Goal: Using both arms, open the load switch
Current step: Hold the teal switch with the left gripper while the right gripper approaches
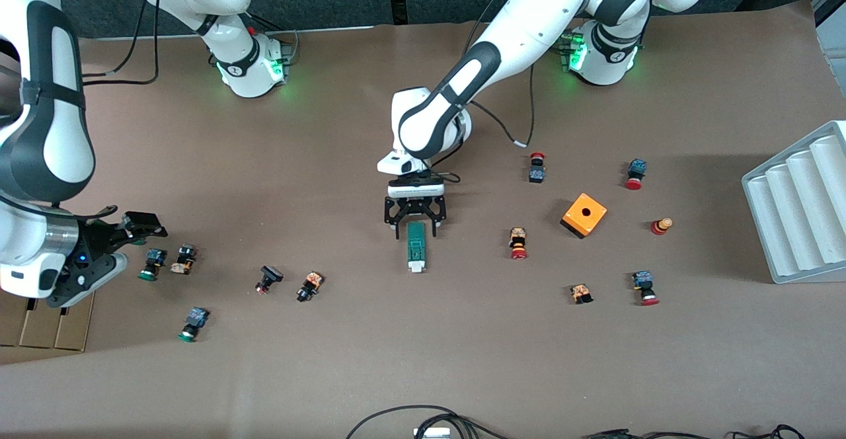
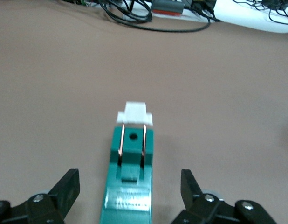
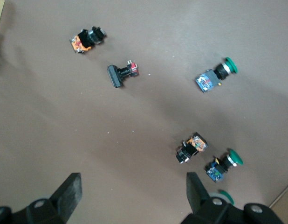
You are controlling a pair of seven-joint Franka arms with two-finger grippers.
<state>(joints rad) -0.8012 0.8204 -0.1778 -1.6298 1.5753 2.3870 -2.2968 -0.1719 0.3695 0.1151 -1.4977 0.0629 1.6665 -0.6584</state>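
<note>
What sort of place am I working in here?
Probably a robotics lab bench: a table under brown paper, push buttons scattered around a load switch, an orange cube, a grey ridged tray, and loose cables at the edge.

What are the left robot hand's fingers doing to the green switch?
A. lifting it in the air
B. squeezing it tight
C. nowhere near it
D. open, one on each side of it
D: the left gripper is open, with one of its fingers on each side of the switch, which lies on the table.
</note>
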